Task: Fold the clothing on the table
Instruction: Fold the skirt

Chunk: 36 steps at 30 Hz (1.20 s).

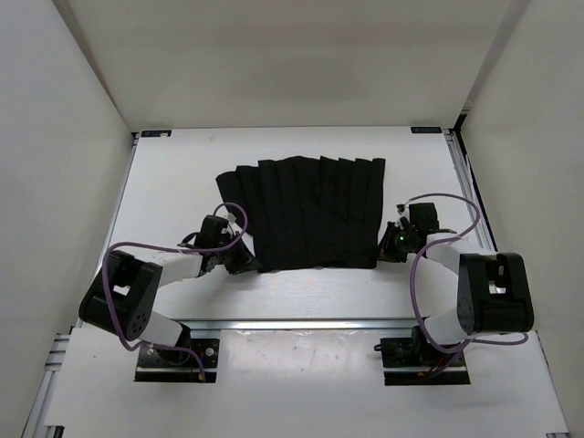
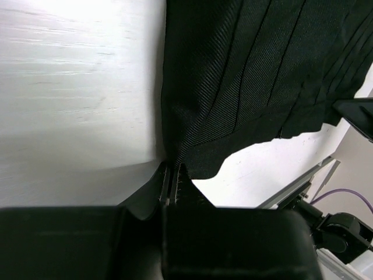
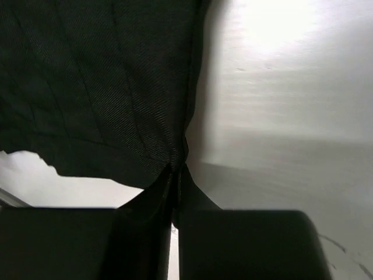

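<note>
Now | left gripper (image 2: 173, 178), right gripper (image 3: 175, 178): each pinches a near corner of clothing (image 1: 310, 214) | risk: shallow bite slips on lift, fold skews

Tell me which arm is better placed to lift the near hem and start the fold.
Left, narrowly. The left pincer is shut on the near corner of the clothing. The right pincer is also shut on it, but seemingly slightly up the side edge. Both should probably lift together.
</note>
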Each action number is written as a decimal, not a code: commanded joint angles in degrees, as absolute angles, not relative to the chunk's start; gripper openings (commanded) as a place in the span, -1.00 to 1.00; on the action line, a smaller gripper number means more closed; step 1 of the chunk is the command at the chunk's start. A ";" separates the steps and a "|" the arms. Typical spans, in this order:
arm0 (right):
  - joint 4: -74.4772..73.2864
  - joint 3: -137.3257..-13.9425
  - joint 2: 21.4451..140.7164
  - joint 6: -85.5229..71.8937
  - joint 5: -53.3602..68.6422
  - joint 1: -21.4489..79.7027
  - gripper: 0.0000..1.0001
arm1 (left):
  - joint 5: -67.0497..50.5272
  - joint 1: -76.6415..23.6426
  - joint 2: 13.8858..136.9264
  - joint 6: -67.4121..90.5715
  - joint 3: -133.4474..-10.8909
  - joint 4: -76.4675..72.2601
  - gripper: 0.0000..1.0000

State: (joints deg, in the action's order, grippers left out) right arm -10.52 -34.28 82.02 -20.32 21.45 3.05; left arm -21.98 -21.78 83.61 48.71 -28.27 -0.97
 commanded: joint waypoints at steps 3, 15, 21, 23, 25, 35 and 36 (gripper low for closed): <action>-4.21 -41.02 81.92 -21.18 24.00 5.80 -1.00 | -22.76 -17.93 81.56 45.18 -30.04 2.28 -1.00; -9.83 -59.86 78.40 -20.21 20.73 5.71 -1.00 | -27.77 -9.67 86.94 42.37 -57.66 7.99 -1.00; -19.32 -47.48 69.20 -19.24 23.73 7.90 -0.99 | -30.14 -10.98 74.21 41.49 -43.70 10.45 -1.00; -25.20 -44.49 64.37 -20.04 24.52 9.31 -1.00 | -31.55 -11.86 69.80 41.84 -38.61 12.38 -1.00; -30.20 -42.19 56.90 -21.27 24.87 10.71 -1.00 | -33.31 -12.56 62.18 42.36 -35.00 14.58 -1.00; -45.53 -47.81 46.13 -24.79 25.14 7.75 -1.00 | -27.27 -10.90 47.53 47.20 -38.21 23.82 -1.00; -43.53 -49.47 48.32 -24.70 26.18 6.69 -1.00 | -26.20 -10.72 48.68 47.02 -40.84 23.82 -1.00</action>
